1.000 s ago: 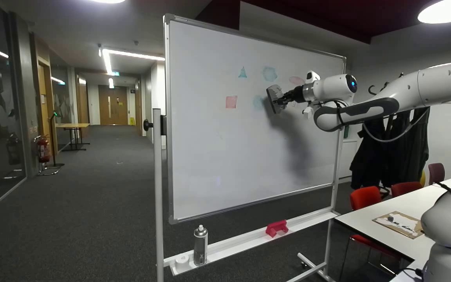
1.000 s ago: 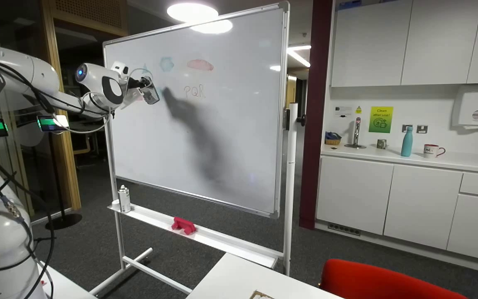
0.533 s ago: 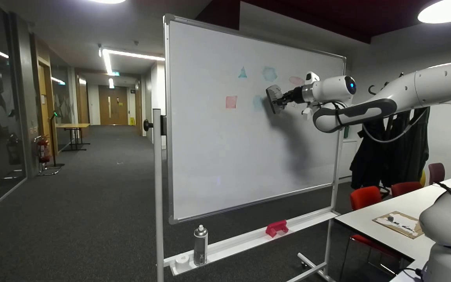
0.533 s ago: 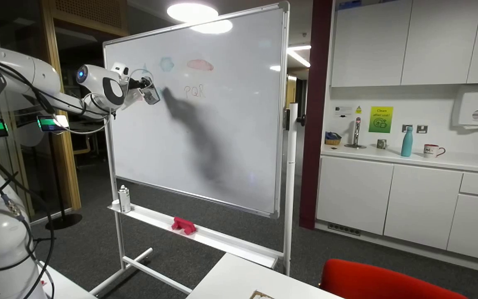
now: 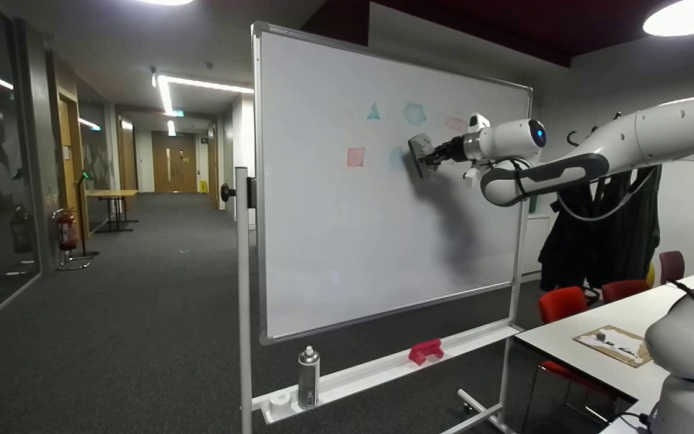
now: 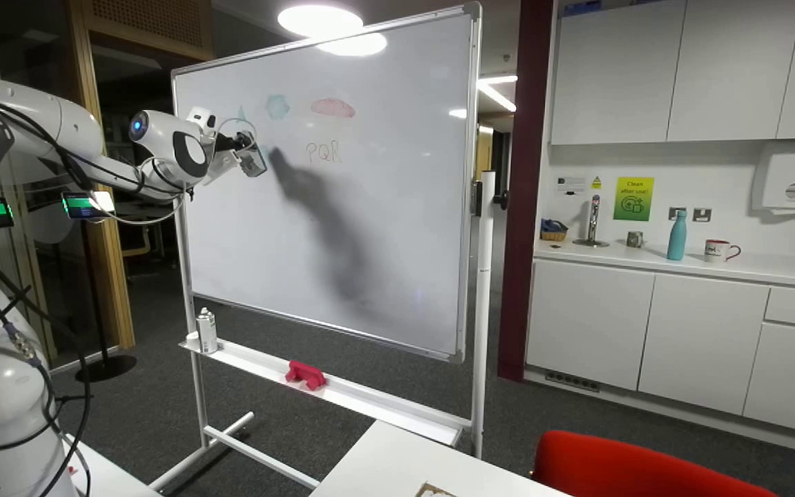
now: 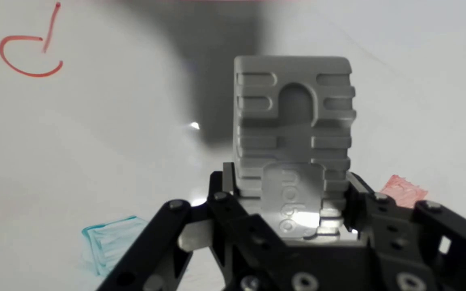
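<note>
Fingers (image 7: 217, 186) grip grey eraser (image 7: 295, 141) near whiteboard (image 5: 347, 241)

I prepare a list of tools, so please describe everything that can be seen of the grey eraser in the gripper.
The grey eraser is a rectangular block with rounded corners, seemingly plastic. Its visible face has side ridges, an arched recess and a smooth panel with raised lettering, perhaps "nobo". The black gripper clamps it from two opposite sides, toward one end. In both exterior views it is tilted before the upper half of the whiteboard; whether it touches the board I cannot tell.
</note>
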Available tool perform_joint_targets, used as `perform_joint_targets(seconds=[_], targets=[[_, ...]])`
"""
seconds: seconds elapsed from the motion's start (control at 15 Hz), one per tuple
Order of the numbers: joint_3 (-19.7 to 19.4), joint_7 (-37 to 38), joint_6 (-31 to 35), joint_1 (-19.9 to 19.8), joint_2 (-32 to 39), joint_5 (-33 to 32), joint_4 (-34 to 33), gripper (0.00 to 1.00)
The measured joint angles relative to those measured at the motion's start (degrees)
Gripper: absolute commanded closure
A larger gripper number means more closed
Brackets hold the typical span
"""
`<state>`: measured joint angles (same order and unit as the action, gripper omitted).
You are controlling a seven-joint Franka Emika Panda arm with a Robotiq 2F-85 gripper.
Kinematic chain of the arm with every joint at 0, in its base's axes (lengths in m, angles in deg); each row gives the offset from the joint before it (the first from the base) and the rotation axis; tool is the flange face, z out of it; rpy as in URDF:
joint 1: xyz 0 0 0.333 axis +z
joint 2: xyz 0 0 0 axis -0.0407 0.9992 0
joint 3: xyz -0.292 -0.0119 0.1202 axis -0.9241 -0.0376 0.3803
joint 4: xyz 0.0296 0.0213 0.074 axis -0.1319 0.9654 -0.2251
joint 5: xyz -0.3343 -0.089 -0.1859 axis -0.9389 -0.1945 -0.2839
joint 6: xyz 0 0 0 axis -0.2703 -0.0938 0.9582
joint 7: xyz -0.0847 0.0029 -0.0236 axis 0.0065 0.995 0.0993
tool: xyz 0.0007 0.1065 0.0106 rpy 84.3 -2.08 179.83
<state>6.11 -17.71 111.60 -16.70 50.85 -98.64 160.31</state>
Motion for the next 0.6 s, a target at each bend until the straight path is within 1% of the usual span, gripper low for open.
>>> perform_joint_targets(seconds=[0.27,0.6], targets=[[0.79,-0.30,0.09,-0.46,0.42,-0.06,-0.14,0.66],[3.87,-0.36,0.75,-4.69,1.22,-0.06,-1.62,0.66]])
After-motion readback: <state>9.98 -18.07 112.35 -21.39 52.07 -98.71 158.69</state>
